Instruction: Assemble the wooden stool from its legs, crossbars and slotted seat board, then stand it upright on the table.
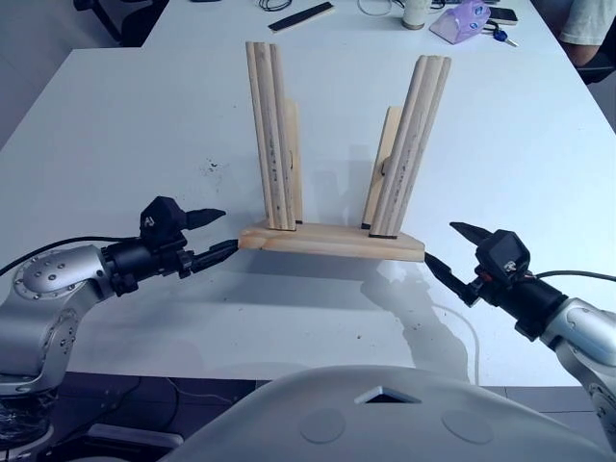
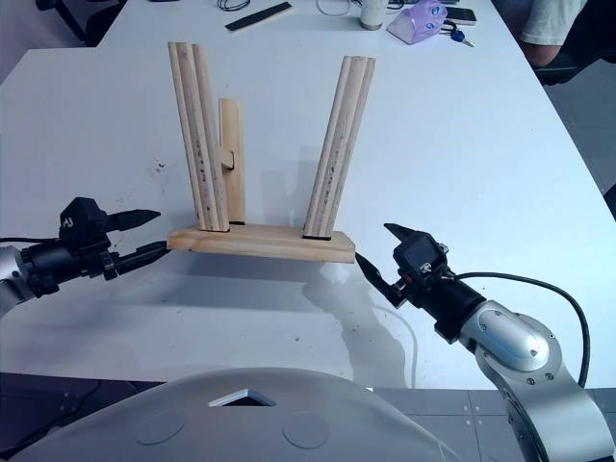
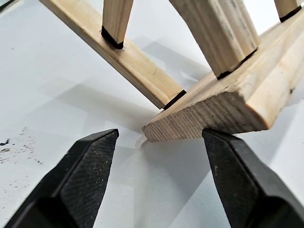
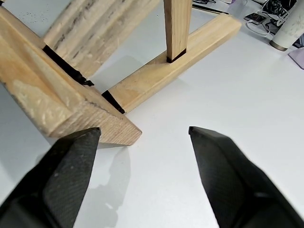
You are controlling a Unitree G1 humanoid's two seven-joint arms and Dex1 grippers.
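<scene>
Lying on its side, the pale wooden stool [image 1: 327,241] sits just between the left gripper [image 1: 229,229] and right gripper [image 1: 441,242], both spread wide open.

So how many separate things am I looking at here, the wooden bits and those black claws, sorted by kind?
Wooden legs, pointing away from the robot: 4
Seat board, standing on its edge: 1
Grippers: 2, the left gripper and the right gripper, both open
Total: 7
</scene>
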